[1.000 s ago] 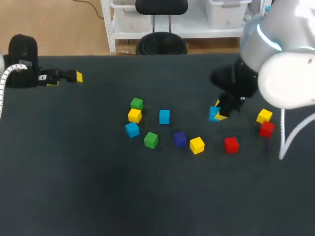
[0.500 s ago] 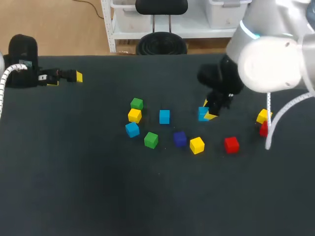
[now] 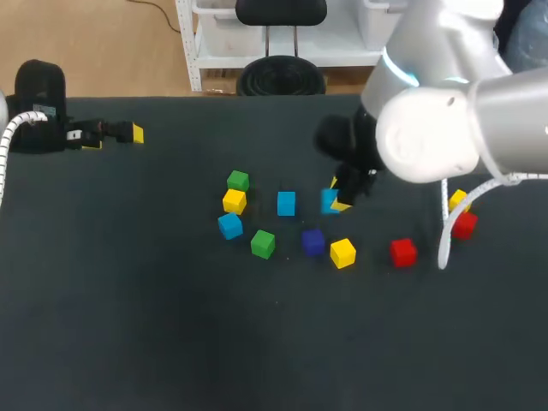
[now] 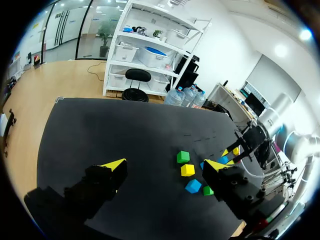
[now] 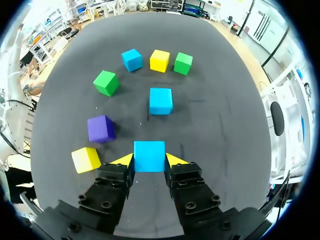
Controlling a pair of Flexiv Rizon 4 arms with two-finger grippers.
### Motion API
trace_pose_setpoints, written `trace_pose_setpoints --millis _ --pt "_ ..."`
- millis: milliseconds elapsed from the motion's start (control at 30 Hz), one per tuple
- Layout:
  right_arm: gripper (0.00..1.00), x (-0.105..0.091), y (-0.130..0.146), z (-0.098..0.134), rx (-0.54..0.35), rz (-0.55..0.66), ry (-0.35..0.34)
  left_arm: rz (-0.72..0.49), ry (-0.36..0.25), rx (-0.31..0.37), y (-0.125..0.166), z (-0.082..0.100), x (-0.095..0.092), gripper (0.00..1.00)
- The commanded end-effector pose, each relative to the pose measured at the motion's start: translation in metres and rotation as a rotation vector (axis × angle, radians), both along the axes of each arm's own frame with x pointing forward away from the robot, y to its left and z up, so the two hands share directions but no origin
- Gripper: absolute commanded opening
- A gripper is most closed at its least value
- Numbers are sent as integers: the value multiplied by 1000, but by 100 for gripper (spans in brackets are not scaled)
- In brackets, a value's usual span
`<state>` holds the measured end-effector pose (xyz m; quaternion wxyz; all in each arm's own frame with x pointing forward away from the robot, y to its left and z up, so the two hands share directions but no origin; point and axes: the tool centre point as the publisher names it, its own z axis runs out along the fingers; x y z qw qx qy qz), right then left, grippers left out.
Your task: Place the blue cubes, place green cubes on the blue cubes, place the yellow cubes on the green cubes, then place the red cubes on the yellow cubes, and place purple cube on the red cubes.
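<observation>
My right gripper (image 3: pixel 336 197) is shut on a blue cube (image 5: pixel 149 156) and holds it just above the table, right of a second blue cube (image 3: pixel 286 203). A third blue cube (image 3: pixel 229 226) lies further left, beside a yellow cube (image 3: pixel 234 201) and two green cubes (image 3: pixel 238 181) (image 3: pixel 263 244). The purple cube (image 3: pixel 312 241) and another yellow cube (image 3: pixel 342 253) sit below the held cube. Two red cubes (image 3: pixel 402 251) (image 3: pixel 465 224) and a yellow one (image 3: pixel 458 199) lie to the right. My left gripper (image 3: pixel 120 133) stands open at the far left back, holding nothing.
In the left wrist view the open left gripper (image 4: pixel 165 166) hangs over bare black table (image 4: pixel 115 130), with the cluster of cubes well ahead of it. The table's front half (image 3: pixel 257 342) holds nothing.
My right arm has carried the blue cube to the left, from near the right-hand cubes towards the middle cluster. The left arm has not moved.
</observation>
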<state>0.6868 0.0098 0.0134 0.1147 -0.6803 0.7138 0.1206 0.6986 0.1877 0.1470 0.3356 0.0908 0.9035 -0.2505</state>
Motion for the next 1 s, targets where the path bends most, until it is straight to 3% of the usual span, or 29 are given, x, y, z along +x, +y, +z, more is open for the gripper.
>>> trace_pose_setpoints --millis 33,1000 --pt "0 -5 5 -2 -3 -7 -10 5 8 9 -2 2 0 100" --pt "0 9 27 -14 9 -6 -15 5 8 9 -2 2 0 100"
